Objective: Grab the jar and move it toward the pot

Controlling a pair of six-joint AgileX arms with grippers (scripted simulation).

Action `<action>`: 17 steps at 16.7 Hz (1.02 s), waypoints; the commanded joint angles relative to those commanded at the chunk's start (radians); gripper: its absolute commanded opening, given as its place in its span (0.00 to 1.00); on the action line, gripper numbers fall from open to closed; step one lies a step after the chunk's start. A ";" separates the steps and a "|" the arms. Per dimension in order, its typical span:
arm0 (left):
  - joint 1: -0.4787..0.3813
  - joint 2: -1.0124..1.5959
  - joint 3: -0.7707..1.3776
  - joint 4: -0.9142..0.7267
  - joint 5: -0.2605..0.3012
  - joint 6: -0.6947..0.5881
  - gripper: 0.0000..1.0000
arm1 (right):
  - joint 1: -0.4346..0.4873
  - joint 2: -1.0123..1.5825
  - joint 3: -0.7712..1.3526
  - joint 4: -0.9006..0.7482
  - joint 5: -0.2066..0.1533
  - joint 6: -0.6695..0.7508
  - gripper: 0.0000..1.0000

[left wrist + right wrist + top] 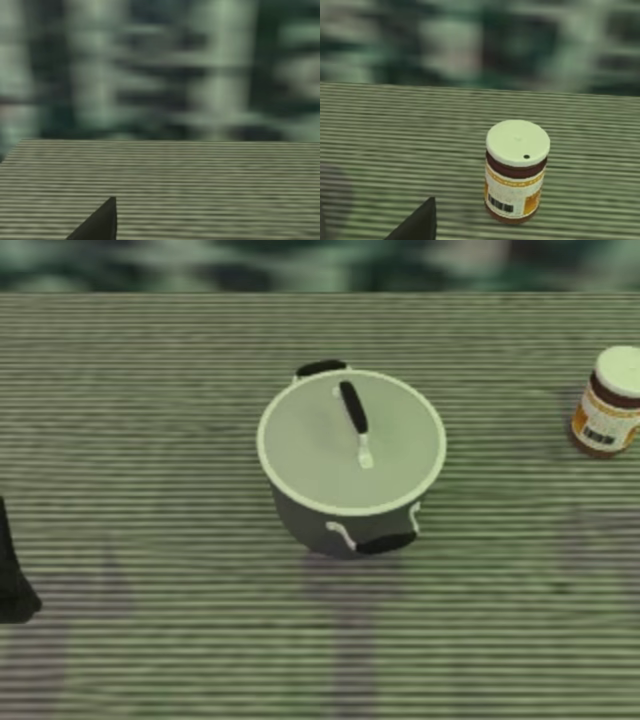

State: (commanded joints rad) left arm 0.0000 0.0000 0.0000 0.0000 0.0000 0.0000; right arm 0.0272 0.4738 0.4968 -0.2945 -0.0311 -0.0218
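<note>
- The counter (150,390), ribbed and grey-green, is carrying everything and is filling most of the top view.
- The pot (350,455) is sitting near the middle of the counter with its pale lid on, one black side handle pointing toward the far edge and the other toward the near edge.
- The jar (606,402) is standing upright at the counter's right edge, toward the far side, well apart from the pot. The right wrist view is showing it close ahead, white lid up and nothing touching it.
- The left tool (14,585) is showing only as a dark shape at the counter's left edge, apparently parked; I cannot tell whether it is open or closed.
- The right tool (415,222) is showing only as a dark tip in its own wrist view, short of the jar (516,172); whether it is open or closed I cannot tell, and it is gripping nothing.
- The step in hand is looking like the reach for the jar, with the grab not yet made.
- The next move is calling for the right tool to straddle the jar's body below the lid and close, then carry it left toward the pot, stopping before the nearer side handle.
</note>
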 joint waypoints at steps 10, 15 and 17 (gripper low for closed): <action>0.000 0.000 0.000 0.000 0.000 0.000 1.00 | -0.003 0.996 1.014 -0.619 0.008 -0.073 1.00; 0.000 0.000 0.000 0.000 0.000 0.000 1.00 | -0.003 1.501 1.521 -0.923 0.017 -0.122 1.00; 0.000 0.000 0.000 0.000 0.000 0.000 1.00 | -0.003 1.681 1.702 -1.030 0.021 -0.141 1.00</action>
State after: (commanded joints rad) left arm 0.0000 0.0000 0.0000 0.0000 0.0000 0.0000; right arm 0.0245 2.1549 2.1989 -1.3246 -0.0097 -0.1625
